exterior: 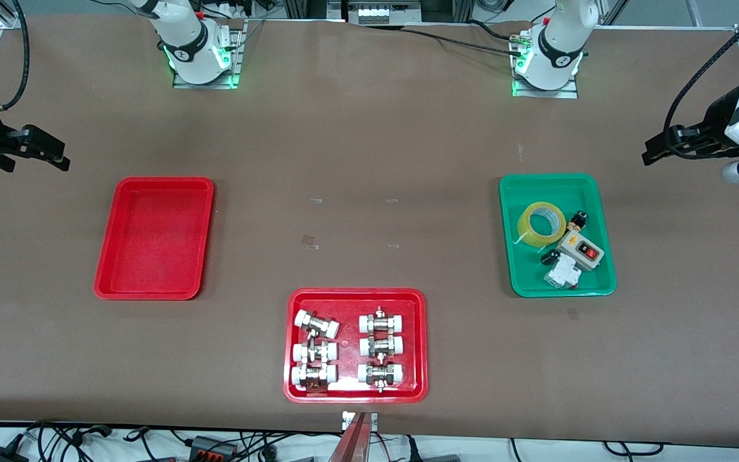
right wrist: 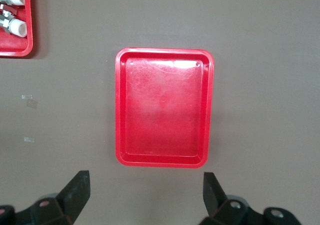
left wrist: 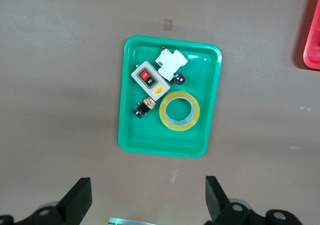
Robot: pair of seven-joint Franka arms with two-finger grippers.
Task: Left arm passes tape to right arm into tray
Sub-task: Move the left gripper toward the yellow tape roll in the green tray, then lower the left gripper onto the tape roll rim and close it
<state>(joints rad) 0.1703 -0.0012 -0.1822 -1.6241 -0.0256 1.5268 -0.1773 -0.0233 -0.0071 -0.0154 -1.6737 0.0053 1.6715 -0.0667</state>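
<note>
Tape (left wrist: pixel 179 110) lies flat in green tray (left wrist: pixel 130 135), at 12 o'clock from left gripper's (left wrist: pixel 149 197) spread, empty fingers (left wrist: pixel 80 197); right gripper (right wrist: pixel 145 195) equally spread.

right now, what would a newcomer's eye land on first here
Probably the green tray toward the left arm's end of the table, where the tape lies flat among small electrical parts. Next, the red tray of white-capped fittings nearest the front camera, and the plain red tray toward the right arm's end. The left hand and right hand hang open.
</note>
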